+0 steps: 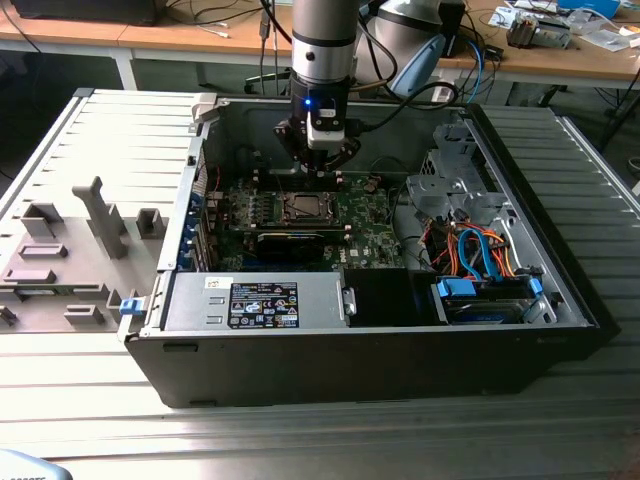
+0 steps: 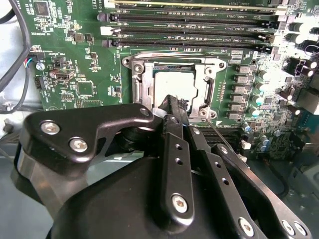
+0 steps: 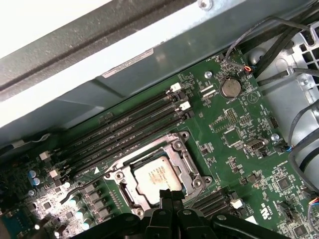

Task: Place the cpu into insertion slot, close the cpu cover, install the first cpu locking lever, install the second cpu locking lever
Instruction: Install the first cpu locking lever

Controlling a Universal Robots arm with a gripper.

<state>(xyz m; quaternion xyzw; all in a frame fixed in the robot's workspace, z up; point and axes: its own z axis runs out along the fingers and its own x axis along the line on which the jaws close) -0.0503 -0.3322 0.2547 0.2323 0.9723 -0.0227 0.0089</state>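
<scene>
If pushed down skewed w/ jaws shut together as now, could, inside the case (image 1: 560, 300), gouge the green board (image 2: 84, 74) or bend socket (image 2: 128, 60) pins beneath the cover (image 2: 142, 87). Cpu (image 3: 157, 177) seated in socket, framed by cover window, just beyond jaw tips.
</scene>
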